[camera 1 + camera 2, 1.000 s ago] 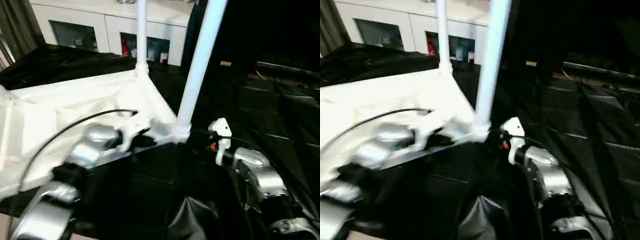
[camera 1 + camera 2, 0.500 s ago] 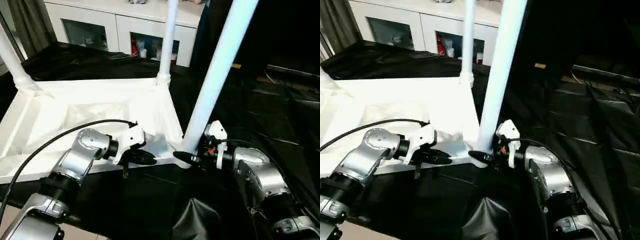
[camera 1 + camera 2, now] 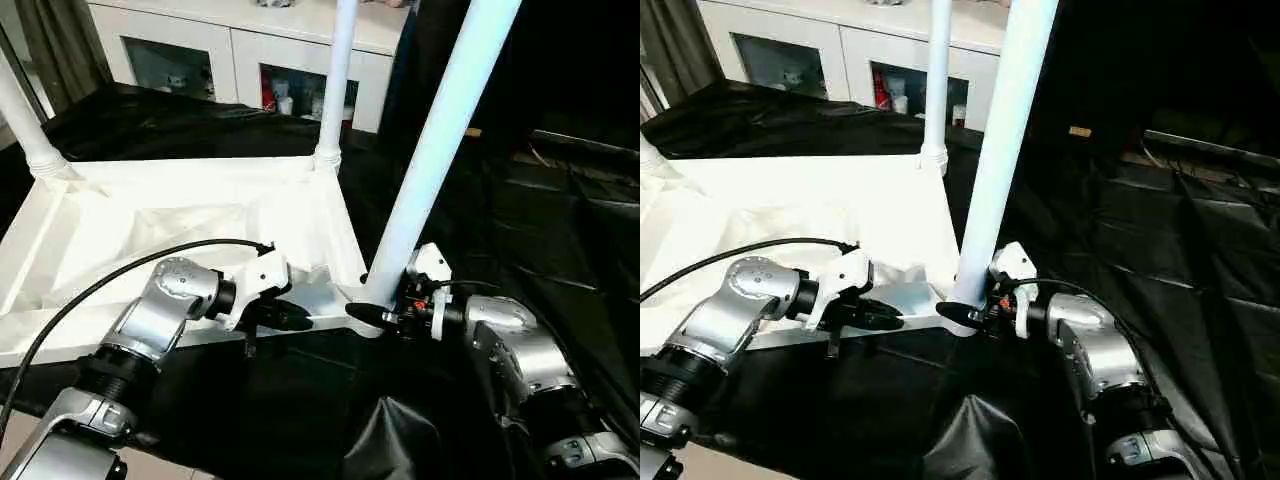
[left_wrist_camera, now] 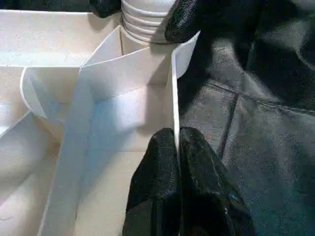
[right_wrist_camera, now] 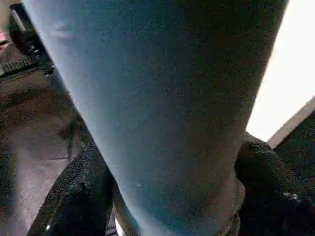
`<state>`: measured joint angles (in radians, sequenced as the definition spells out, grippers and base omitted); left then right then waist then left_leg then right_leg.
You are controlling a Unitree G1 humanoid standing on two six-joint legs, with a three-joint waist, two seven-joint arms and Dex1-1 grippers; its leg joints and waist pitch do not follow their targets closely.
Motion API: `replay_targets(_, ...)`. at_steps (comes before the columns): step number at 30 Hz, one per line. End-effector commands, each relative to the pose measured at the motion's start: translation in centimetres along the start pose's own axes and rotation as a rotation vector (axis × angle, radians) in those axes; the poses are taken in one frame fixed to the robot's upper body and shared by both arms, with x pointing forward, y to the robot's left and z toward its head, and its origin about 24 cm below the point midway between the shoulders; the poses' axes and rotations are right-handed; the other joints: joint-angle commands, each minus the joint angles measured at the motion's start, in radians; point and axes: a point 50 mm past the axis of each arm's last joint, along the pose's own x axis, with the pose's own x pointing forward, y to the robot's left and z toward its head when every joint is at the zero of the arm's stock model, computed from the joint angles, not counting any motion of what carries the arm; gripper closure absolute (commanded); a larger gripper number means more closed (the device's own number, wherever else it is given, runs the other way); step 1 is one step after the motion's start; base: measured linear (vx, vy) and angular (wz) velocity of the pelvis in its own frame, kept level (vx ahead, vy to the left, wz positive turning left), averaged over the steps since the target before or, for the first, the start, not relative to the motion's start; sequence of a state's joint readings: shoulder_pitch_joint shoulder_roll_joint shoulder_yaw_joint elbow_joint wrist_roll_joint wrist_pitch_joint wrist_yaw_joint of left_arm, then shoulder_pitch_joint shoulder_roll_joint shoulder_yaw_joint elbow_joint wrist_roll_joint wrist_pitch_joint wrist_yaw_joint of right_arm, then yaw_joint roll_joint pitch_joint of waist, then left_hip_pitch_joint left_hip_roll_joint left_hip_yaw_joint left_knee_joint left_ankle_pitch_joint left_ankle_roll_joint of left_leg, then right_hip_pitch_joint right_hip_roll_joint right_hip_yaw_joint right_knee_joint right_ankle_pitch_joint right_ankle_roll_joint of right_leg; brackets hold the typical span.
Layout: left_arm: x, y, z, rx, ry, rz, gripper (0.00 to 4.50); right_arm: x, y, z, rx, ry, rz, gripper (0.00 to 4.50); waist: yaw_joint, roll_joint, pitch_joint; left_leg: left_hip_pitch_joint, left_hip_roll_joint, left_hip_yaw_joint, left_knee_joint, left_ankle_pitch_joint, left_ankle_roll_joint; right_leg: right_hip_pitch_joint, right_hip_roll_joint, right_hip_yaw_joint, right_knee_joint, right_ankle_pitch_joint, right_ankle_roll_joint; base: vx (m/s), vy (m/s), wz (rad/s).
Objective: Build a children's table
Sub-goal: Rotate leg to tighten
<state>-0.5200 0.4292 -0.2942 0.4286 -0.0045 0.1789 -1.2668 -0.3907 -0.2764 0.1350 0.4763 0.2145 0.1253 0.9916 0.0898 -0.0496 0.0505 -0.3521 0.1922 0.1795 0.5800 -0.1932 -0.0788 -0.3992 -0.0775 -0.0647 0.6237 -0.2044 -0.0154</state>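
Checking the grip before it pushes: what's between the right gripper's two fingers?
The base of the near table leg, just above its corner socket; the right wrist view shows a finger on either side of it.

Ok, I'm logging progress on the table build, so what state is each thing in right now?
Tabletop: upside down on the black cloth, ribbed underside up.
Near leg: upright in its corner socket, leaning a little.
Far leg: standing in its socket.
Left leg: standing in its socket.
Left gripper: shut on the tabletop's thin rim.
Right gripper: fingers either side of the near leg's base.
Cabinet: glass doors closed.
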Motion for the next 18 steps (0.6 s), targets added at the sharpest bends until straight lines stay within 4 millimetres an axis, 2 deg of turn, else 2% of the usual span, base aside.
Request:
replay_targets(1,1.3,0.0,0.3,-0.029,-0.051,0.027,4.5,-0.1,-0.8,-0.9,0.034,0.027,-0.143,1.74,-0.001,-0.01,-0.053,0.0,0.04,-0.008,-0.066,-0.129,0.045,0.046,-0.072,0.052,-0.079,-0.201,-0.195,0.0,0.0,0.0)
replay_targets(2,1.3,0.0,0.3,-0.029,-0.051,0.027,4.5,-0.1,-0.8,-0.9,0.034,0.027,-0.143,1.74,-0.001,-0.009,-0.052,0.001,0.04,-0.009,-0.067,-0.143,0.039,0.046,-0.073,0.051,-0.082,-0.223,-0.191,0.0,0.0,0.0)
replay_targets(3,1.9,1.5,0.5,-0.059,-0.024,0.18,4.5,0.4,-1.6,-1.3,0.082,0.017,-0.3,1.74,-0.004,-0.01,-0.05,0.003,0.039,-0.008,-0.069,-0.158,0.028,0.044,-0.071,0.052,-0.087,-0.262,-0.177,0.0,0.0,0.0)
replay_targets(4,2.1,1.8,0.6,-0.065,-0.019,0.213,4.5,0.6,-1.7,-1.3,0.095,0.016,-0.336,1.75,-0.004,-0.008,-0.049,0.008,0.039,-0.008,-0.069,-0.171,0.019,0.039,-0.071,0.053,-0.09,-0.286,-0.173,0.0,0.0,0.0)
replay_targets(5,2.7,2.8,1.0,-0.083,-0.011,0.31,4.5,1.1,-2.1,-1.6,0.142,0.013,-0.452,1.75,-0.006,-0.01,-0.05,0.009,0.038,-0.01,-0.069,-0.181,0.003,0.04,-0.073,0.053,-0.092,-0.315,-0.166,0.0,0.0,0.0)
replay_targets(6,3.0,3.1,1.3,-0.093,-0.009,0.351,4.5,1.4,-2.2,-1.7,0.157,0.013,-0.498,1.75,-0.007,-0.006,-0.051,0.008,0.038,-0.011,-0.07,-0.181,-0.006,0.04,-0.073,0.053,-0.091,-0.322,-0.163,0.0,0.0,0.0)
replay_targets(7,3.1,3.4,1.5,-0.099,-0.009,0.378,4.5,1.6,-2.3,-1.7,0.164,0.014,-0.529,1.75,-0.005,-0.009,-0.053,0.01,0.038,-0.01,-0.069,-0.186,-0.013,0.038,-0.073,0.054,-0.092,-0.311,-0.156,0.0,0.0,0.0)
replay_targets(9,3.9,4.0,2.4,-0.112,-0.018,0.44,4.5,2.6,-2.4,-1.6,0.189,0.018,-0.634,1.75,-0.003,-0.004,-0.055,0.009,0.037,-0.009,-0.067,-0.172,-0.004,0.04,-0.074,0.055,-0.089,-0.273,-0.16,0.0,0.0,0.0)
replay_targets(11,4.5,4.1,3.0,-0.11,-0.027,0.443,4.5,3.3,-2.3,-1.4,0.203,0.017,-0.666,1.75,-0.001,-0.003,-0.058,0.004,0.035,-0.01,-0.067,-0.152,0.002,0.046,-0.074,0.054,-0.086,-0.237,-0.16,0.0,0.0,0.0)
replay_targets(12,4.7,4.1,3.2,-0.106,-0.03,0.44,4.5,3.6,-2.2,-1.3,0.207,0.016,-0.677,1.75,-0.001,-0.003,-0.057,0.004,0.035,-0.008,-0.066,-0.15,0.005,0.044,-0.073,0.055,-0.086,-0.227,-0.161,0.0,0.0,0.0)
replay_targets(13,4.9,3.9,3.4,-0.097,-0.037,0.427,4.5,3.9,-2.0,-1.1,0.201,0.009,-0.663,1.75,-0.001,-0.005,-0.06,0.001,0.036,-0.009,-0.065,-0.132,0.013,0.049,-0.073,0.054,-0.081,-0.182,-0.168,0.0,0.0,0.0)
replay_targets(15,5.2,3.8,3.7,-0.085,-0.049,0.405,4.5,4.4,-1.7,-0.8,0.18,-0.006,-0.633,1.75,-0.001,-0.001,-0.061,0.0,0.036,-0.009,-0.064,-0.116,0.024,0.05,-0.071,0.053,-0.076,-0.134,-0.18,0.0,0.0,0.0)
replay_targets(17,5.7,3.3,3.8,-0.069,-0.065,0.351,4.5,4.9,-1.2,-0.3,0.139,-0.031,-0.564,1.75,-0.001,-0.002,-0.061,0.0,0.036,-0.008,-0.063,-0.114,0.034,0.051,-0.072,0.053,-0.075,-0.113,-0.19,0.0,0.0,0.0)
replay_targets(18,5.7,3.0,3.7,-0.054,-0.075,0.324,4.5,5.0,-1.1,-0.2,0.129,-0.037,-0.554,1.19,-0.002,-0.003,-0.06,0.0,0.036,-0.007,-0.063,-0.12,0.036,0.051,-0.071,0.052,-0.076,-0.121,-0.192,0.0,0.0,0.0)
